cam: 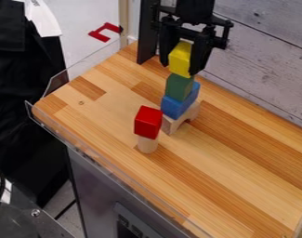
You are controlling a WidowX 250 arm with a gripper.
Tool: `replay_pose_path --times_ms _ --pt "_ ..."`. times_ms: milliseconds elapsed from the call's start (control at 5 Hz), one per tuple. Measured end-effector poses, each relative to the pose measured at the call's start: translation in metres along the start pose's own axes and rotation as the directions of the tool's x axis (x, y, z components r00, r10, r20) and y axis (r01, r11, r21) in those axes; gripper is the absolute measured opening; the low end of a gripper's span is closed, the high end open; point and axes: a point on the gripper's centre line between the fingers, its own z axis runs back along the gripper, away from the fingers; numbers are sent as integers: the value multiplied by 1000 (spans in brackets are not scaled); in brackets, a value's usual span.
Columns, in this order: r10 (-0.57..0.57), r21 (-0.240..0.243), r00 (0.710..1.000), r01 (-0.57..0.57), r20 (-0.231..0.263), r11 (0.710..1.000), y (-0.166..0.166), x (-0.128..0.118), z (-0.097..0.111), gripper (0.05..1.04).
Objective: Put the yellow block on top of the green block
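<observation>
We see the black gripper [180, 69] over the work surface, its fingers pointing down, drawn in around the yellow block [180, 58] and holding it between them. The yellow block sits at the lower part of the fingers, one finger along each side of it, and its lower end comes down to the top of the green block [179, 87]; whether the two touch we cannot tell. Straight below the fingers, we see the green block resting on a blue block [176, 106], and the blue block on a wooden arch [169, 126]. Lower in our view and to the left of the fingers, apart from that stack, a red block [148, 122] stands on a pale wooden cylinder [147, 144]. The wooden tabletop [231, 158] spreads out beneath the fingers, a dark upright post [147, 32] rises just to their left in our view, and we have a whitish plank wall [259, 46] off to their right.
</observation>
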Motion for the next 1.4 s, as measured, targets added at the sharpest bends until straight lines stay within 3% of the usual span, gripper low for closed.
replay_pose_path --times_ms 600,800,1000,1200,1400 --pt "4 -11 1000 -5 -13 1000 1 4 -8 582" --pt "12 -18 1000 -12 -13 1000 2 5 -8 624" --pt "48 -36 999 -48 9 998 1 8 -9 938" --pt "80 -57 996 -79 25 995 0 7 -11 1000" --pt "99 -71 992 -93 83 993 0 -4 8 999"
